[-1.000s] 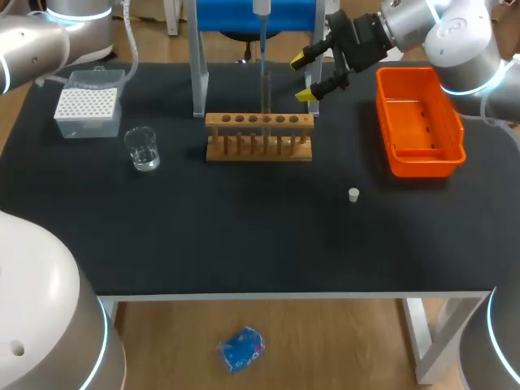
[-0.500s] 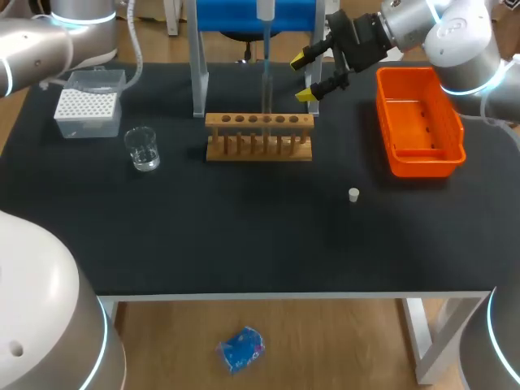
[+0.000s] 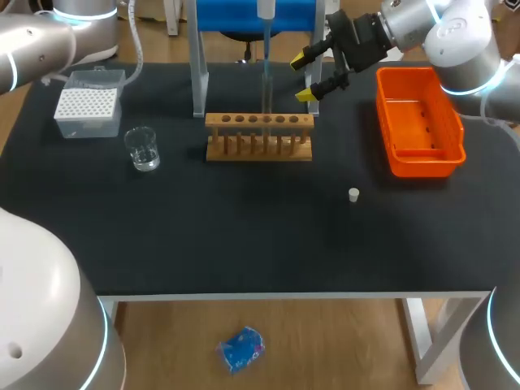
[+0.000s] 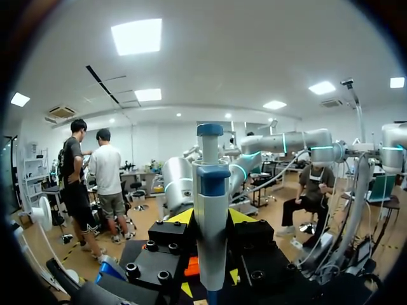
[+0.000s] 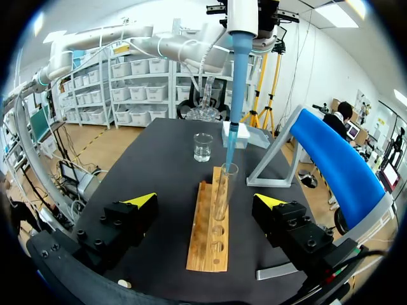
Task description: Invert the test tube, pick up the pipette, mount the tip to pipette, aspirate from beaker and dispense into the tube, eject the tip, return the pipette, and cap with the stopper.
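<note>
1. About midway across the tabletop's depth, right of the middle, the small white stopper (image 3: 353, 194) lies alone, well apart from everything else.
2. Farther in, toward the left edge, the glass beaker (image 3: 144, 149) stands upright.
3. The wooden rack (image 3: 258, 136) sits in the middle of the tabletop, its length parallel to the far edge. The test tube (image 5: 222, 190) stands upright in one of its middle holes, mouth up.
4. Along the right edge lies the orange bin (image 3: 418, 122), its long side running toward the far edge.
5. The right gripper (image 3: 302, 76) hangs above the tabletop just beyond the rack's right end, between the rack and the bin. Its yellow-tipped fingers are spread wide and grip nothing. In the right wrist view, the rack and the tube lie ahead of it, in line with the gap between the fingers.
6. The tip box (image 3: 88, 101) rests near the far left corner, beyond the beaker.
7. The pipette (image 4: 211, 190) hangs upright over the test tube. Its long blue tip (image 5: 236, 95) points down, with its end at the tube's mouth. The left gripper (image 4: 210, 217) is clamped on the pipette's body, one finger on each side.
8. At the far edge, behind the rack, stands the blue stand (image 3: 231, 15) on its grey legs.
</note>
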Available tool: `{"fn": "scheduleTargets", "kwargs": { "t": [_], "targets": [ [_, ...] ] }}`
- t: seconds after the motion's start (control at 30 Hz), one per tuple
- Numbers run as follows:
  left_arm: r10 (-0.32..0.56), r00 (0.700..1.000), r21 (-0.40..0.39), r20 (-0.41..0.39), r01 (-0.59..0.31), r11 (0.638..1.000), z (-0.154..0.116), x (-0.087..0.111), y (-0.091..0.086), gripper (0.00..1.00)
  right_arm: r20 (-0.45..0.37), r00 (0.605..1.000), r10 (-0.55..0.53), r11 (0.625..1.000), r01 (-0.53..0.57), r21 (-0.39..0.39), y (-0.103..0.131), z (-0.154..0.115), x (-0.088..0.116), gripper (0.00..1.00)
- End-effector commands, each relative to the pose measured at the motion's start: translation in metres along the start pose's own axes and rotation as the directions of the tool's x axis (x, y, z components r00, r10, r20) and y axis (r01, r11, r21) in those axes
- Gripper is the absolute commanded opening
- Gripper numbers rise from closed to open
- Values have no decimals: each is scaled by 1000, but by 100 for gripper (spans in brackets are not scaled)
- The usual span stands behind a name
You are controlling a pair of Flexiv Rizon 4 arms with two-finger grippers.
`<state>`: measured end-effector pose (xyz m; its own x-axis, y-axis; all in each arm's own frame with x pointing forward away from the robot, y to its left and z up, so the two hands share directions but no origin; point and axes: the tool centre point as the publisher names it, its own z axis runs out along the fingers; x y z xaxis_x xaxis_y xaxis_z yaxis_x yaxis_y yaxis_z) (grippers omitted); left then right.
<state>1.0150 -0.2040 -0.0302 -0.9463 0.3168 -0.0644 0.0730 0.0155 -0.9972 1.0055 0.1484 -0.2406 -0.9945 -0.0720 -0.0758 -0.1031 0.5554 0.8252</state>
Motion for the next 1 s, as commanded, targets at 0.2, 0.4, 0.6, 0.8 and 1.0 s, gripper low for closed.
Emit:
{"fn": "scheduleTargets", "kwargs": {
  "t": [0.2,0.4,0.6,0.8,1.0],
  "targets": [
    [-8,1000,9,-16,8,1000,-2,-8,4,0,0,1000,0,1000,0,2,0,-1,0,100],
    [-18,1000,10,-15,18,1000,-3,-8,8,0,0,1000,0,1000,0,2,0,-1,0,100],
    [-29,1000,17,-12,29,999,-4,-7,13,0,0,1000,0,1000,0,2,0,-1,0,100],
    [-35,999,25,-13,36,999,-3,-7,18,0,0,1000,0,1000,0,2,0,-1,0,100],
    [-47,999,31,-22,47,998,-2,-11,21,0,0,1000,0,1000,0,2,0,-1,0,100]
  ]
}}
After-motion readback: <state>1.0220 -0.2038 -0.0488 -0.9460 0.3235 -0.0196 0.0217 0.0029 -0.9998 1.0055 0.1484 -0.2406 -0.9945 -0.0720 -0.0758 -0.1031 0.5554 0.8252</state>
